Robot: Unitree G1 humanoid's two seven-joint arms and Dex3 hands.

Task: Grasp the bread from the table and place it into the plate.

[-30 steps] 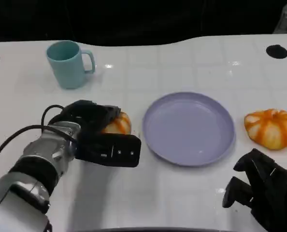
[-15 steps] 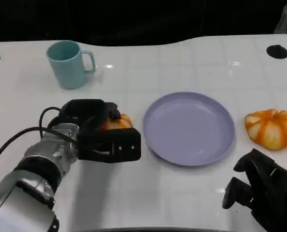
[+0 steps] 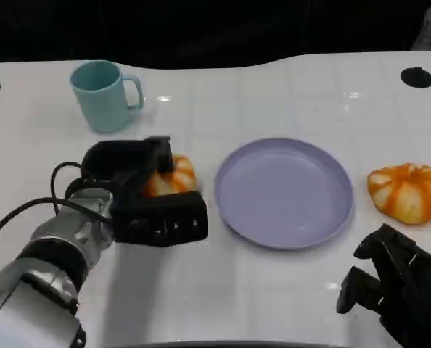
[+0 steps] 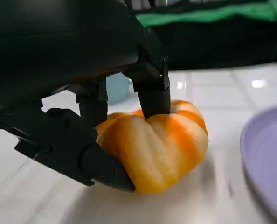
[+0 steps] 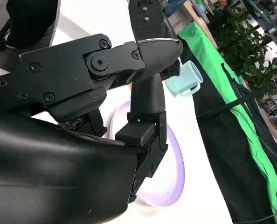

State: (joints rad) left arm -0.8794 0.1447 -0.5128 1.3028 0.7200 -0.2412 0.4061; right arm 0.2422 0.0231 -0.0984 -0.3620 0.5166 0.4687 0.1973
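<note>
Bread (image 3: 170, 177) at the plate's (image 3: 284, 193) nine o'clock looks light, soft and squashy to us, so our left hand (image 3: 146, 196), fingers pinching its ribbed sides on the tabletop (image 3: 273, 290), should squeeze gently; right hand (image 3: 397, 286) curled, holding nothing.

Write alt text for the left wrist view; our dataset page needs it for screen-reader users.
The robot's black left hand grips an orange-and-cream striped bread on the white table, fingers pressing it from either side. The rim of a purple plate shows beside it, and a blurred teal cup behind.
</note>
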